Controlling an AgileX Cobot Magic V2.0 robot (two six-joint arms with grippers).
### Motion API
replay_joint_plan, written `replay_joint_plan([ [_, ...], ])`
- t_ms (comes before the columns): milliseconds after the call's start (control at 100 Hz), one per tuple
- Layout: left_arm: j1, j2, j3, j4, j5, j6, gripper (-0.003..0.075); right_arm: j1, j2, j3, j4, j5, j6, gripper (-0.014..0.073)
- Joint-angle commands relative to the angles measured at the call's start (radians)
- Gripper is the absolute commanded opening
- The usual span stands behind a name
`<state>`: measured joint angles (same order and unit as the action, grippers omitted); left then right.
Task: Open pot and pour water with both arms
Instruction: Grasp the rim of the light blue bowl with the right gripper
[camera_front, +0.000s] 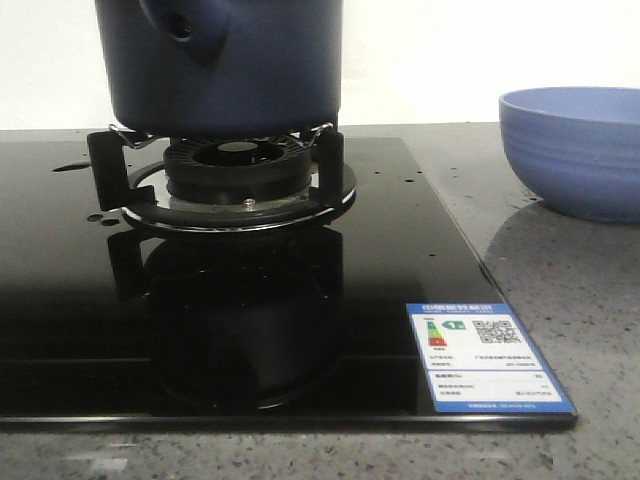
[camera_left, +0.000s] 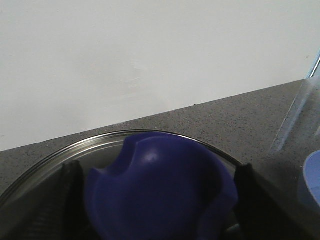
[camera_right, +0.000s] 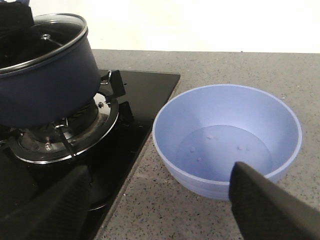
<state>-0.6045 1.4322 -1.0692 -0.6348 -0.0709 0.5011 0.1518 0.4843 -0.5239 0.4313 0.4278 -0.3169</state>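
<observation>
The dark navy pot (camera_front: 230, 70) sits on the burner, its stub with a round hole (camera_front: 185, 30) facing front-left. In the right wrist view the pot (camera_right: 45, 90) carries a glass lid (camera_right: 55, 35). In the left wrist view my left gripper (camera_left: 157, 200) stands over the lid (camera_left: 45, 160), its dark fingers (camera_left: 70, 195) pressed on either side of the blue lid knob (camera_left: 160, 175). My right gripper (camera_right: 155, 210) is open and empty, low over the counter between the stove and the light-blue bowl (camera_right: 227, 135). Neither gripper shows in the front view.
The burner with its black pan supports (camera_front: 235, 180) stands on a black glass cooktop (camera_front: 300, 320) with a label (camera_front: 485, 355) at its front right corner. The light-blue bowl (camera_front: 580, 150) stands on the grey speckled counter (camera_front: 560, 290) to the right. A white wall is behind.
</observation>
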Motion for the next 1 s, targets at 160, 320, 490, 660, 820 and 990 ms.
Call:
replay_joint_plan([
  [160, -0.007, -0.024, -0.037, 0.043, -0.057, 0.000, 0.0463, 0.001, 0.011, -0.036, 0.005, -0.068, -0.013, 0.0521],
  [320, -0.007, -0.024, -0.037, 0.043, -0.057, 0.000, 0.0357, 0.001, 0.011, -0.036, 0.005, -0.066, -0.013, 0.0521],
  [490, -0.007, -0.024, -0.037, 0.043, -0.057, 0.000, 0.0336, 0.001, 0.011, -0.036, 0.005, -0.064, -0.013, 0.0521],
  [660, -0.007, -0.047, -0.039, 0.043, -0.057, 0.000, 0.0336, 0.001, 0.011, -0.036, 0.005, -0.036, -0.013, 0.0521],
  [820, -0.001, -0.112, -0.041, 0.043, -0.057, 0.000, 0.0336, 0.001, 0.027, -0.036, 0.005, -0.034, -0.013, 0.0521],
  [990, 0.034, -0.200, -0.041, 0.062, -0.057, 0.000, 0.0336, -0.005, 0.118, -0.105, -0.004, 0.053, -0.013, 0.0521],
])
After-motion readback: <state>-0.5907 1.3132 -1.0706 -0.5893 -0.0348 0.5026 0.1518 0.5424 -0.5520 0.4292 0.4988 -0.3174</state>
